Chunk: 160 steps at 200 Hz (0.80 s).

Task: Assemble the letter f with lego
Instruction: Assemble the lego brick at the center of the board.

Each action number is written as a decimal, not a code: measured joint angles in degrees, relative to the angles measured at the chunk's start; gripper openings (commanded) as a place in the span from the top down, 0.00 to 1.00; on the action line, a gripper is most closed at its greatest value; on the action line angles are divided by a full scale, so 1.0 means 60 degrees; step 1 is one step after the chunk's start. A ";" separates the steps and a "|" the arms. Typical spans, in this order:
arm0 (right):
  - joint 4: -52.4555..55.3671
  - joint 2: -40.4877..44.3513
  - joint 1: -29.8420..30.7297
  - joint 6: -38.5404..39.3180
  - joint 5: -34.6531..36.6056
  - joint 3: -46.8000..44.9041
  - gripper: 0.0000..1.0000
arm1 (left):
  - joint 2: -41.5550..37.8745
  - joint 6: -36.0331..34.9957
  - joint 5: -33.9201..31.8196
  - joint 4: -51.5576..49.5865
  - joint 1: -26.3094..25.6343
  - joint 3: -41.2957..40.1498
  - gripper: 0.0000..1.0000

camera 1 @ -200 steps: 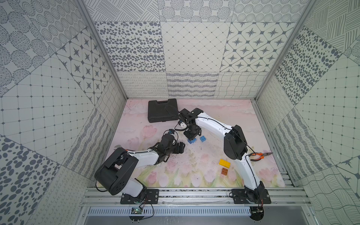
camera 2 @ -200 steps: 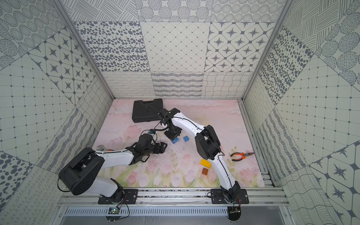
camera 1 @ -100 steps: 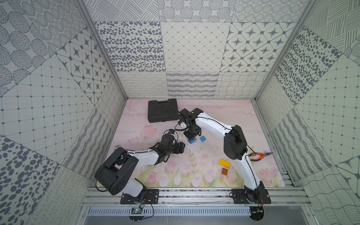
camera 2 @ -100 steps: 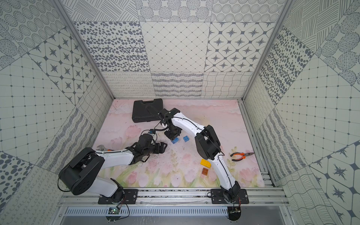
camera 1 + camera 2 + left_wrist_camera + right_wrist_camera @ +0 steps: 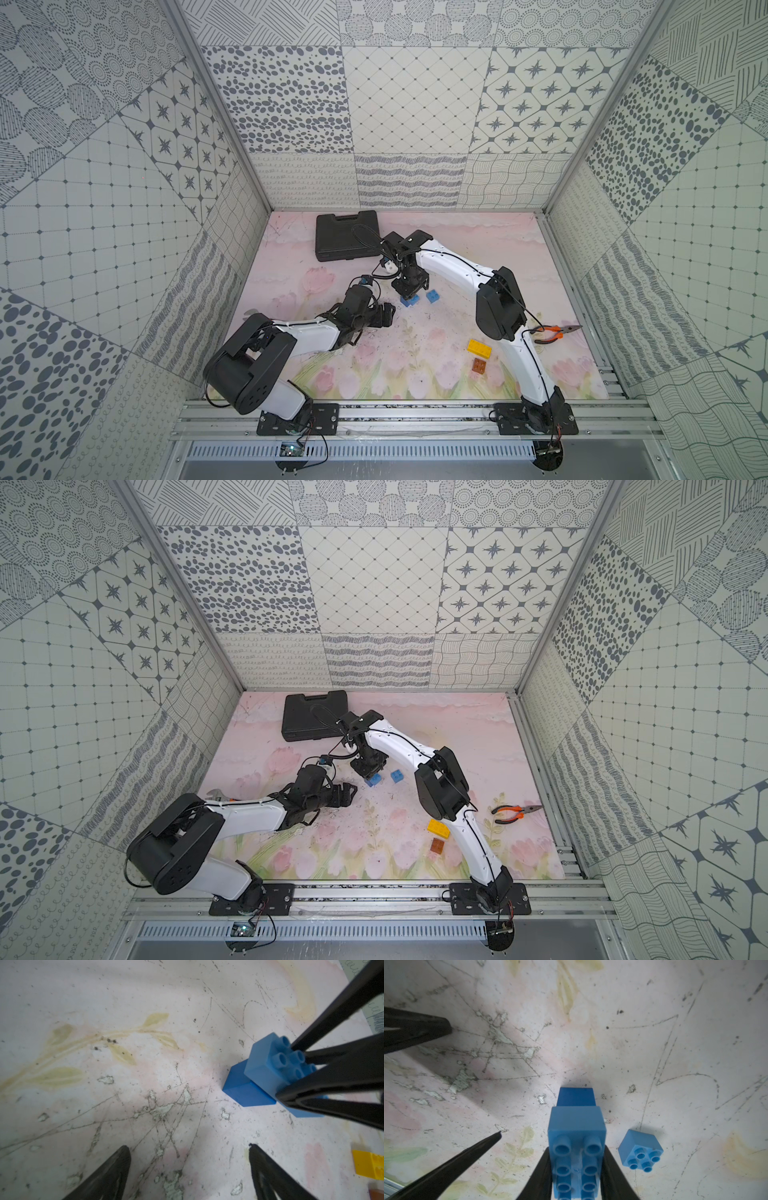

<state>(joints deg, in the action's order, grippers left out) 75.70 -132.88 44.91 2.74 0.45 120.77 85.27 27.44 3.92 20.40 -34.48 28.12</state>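
Right fingers (image 5: 610, 1176) pinch light blue brick (image 5: 577, 1126); black case (image 5: 347, 237) seemingly closed.

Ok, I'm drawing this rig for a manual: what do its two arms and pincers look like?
Both the left arm and right arm have white shells between bulky black joint housings, with thin black cables running along them. The left pincer and right pincer are black, each with two slim fingers tapering to points.
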 measured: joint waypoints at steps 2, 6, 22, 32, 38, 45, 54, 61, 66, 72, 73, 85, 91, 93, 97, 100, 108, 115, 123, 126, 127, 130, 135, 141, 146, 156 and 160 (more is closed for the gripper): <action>0.0011 -0.0011 0.0004 -0.0004 0.0004 0.0011 0.78 | 0.0004 0.0000 0.0000 0.0000 0.0000 0.0000 0.10; 0.0033 -0.0022 0.0004 -0.0033 0.0004 0.0040 0.78 | 0.0004 0.0000 0.0000 0.0000 0.0000 0.0004 0.10; 0.0098 -0.0076 0.0004 -0.0091 0.0000 0.0109 0.79 | 0.0004 0.0000 0.0000 0.0000 0.0000 0.0007 0.10; 0.0131 -0.0095 0.0004 -0.0113 0.0000 0.0149 0.79 | 0.0004 0.0000 0.0000 0.0000 0.0000 0.0007 0.10; 0.0138 -0.0102 0.0004 -0.0131 -0.0007 0.0160 0.79 | 0.0004 0.0000 0.0000 0.0000 0.0000 0.0007 0.10; 0.0138 -0.0106 0.0004 -0.0138 -0.0011 0.0164 0.79 | 0.0004 -0.0004 0.0000 0.0000 0.0000 0.0007 0.10; 0.0146 -0.0109 0.0004 -0.0142 -0.0011 0.0171 0.79 | 0.0004 0.0000 0.0000 0.0000 0.0000 0.0007 0.10; 0.0157 -0.0113 0.0004 -0.0146 -0.0011 0.0189 0.79 | 0.0007 0.0000 0.0000 0.0000 0.0000 0.0007 0.10; 0.0175 -0.0131 0.0004 -0.0146 -0.0011 0.0211 0.78 | 0.0007 -0.0004 0.0000 0.0000 0.0000 0.0007 0.10; 0.0219 -0.0168 0.0004 -0.0146 -0.0011 0.0266 0.79 | 0.0011 -0.0004 -0.0004 0.0000 0.0000 0.0007 0.10; 0.0233 -0.0175 0.0004 -0.0146 -0.0015 0.0280 0.79 | 0.0011 -0.0004 -0.0004 0.0000 0.0000 0.0007 0.10; 0.0302 -0.0219 0.0004 -0.0153 -0.0011 0.0364 0.78 | 0.0011 -0.0007 0.0000 0.0000 0.0000 0.0007 0.10; 0.0321 -0.0229 0.0004 -0.0157 -0.0011 0.0386 0.78 | 0.0011 -0.0007 0.0000 0.0000 0.0000 0.0007 0.10; 0.0321 -0.0229 0.0004 -0.0160 -0.0011 0.0390 0.78 | 0.0011 -0.0007 0.0000 0.0000 0.0000 0.0007 0.10; 0.0324 -0.0229 0.0004 -0.0168 -0.0011 0.0390 0.78 | 0.0011 -0.0007 0.0000 0.0000 0.0000 0.0007 0.10; 0.0328 -0.0229 0.0004 -0.0171 -0.0011 0.0393 0.78 | 0.0011 -0.0007 0.0000 0.0000 0.0000 0.0007 0.10; 0.0339 -0.0229 0.0004 -0.0175 -0.0011 0.0412 0.78 | 0.0011 -0.0007 0.0000 0.0000 0.0000 0.0007 0.10; 0.0357 -0.0229 0.0004 -0.0175 -0.0007 0.0426 0.78 | 0.0011 -0.0015 -0.0004 0.0000 0.0000 0.0007 0.10; 0.0375 -0.0233 0.0004 -0.0175 -0.0004 0.0448 0.78 | 0.0011 -0.0026 0.0000 0.0004 0.0000 0.0007 0.10; 0.0390 -0.0240 0.0004 -0.0175 -0.0004 0.0470 0.78 | 0.0011 -0.0029 0.0000 0.0004 0.0000 0.0007 0.10; 0.0401 -0.0240 0.0004 -0.0175 0.0000 0.0481 0.78 | 0.0011 -0.0029 0.0000 0.0004 0.0000 0.0007 0.10; 0.0412 -0.0255 0.0004 -0.0175 0.0000 0.0499 0.78 | 0.0011 -0.0033 0.0000 0.0004 0.0000 0.0007 0.10; 0.0448 -0.0277 0.0004 -0.0175 -0.0004 0.0539 0.78 | 0.0011 -0.0033 0.0000 0.0004 0.0000 0.0007 0.10; 0.0484 -0.0295 0.0004 -0.0175 0.0000 0.0586 0.77 | 0.0011 -0.0033 0.0000 0.0004 0.0000 0.0007 0.10; 0.0506 -0.0313 0.0004 -0.0175 -0.0004 0.0619 0.77 | 0.0011 -0.0036 0.0000 0.0004 0.0000 0.0007 0.10; 0.0565 -0.0350 0.0004 -0.0175 -0.0004 0.0692 0.77 | 0.0011 -0.0036 0.0000 0.0004 0.0000 0.0007 0.10; 0.0579 -0.0364 0.0004 -0.0175 -0.0004 0.0718 0.77 | 0.0011 -0.0036 0.0000 0.0004 0.0000 0.0007 0.10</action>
<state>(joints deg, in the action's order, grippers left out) 79.18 -135.06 44.93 1.69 0.43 125.08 85.34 27.22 3.92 20.43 -34.48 28.16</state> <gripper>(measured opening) 0.352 0.897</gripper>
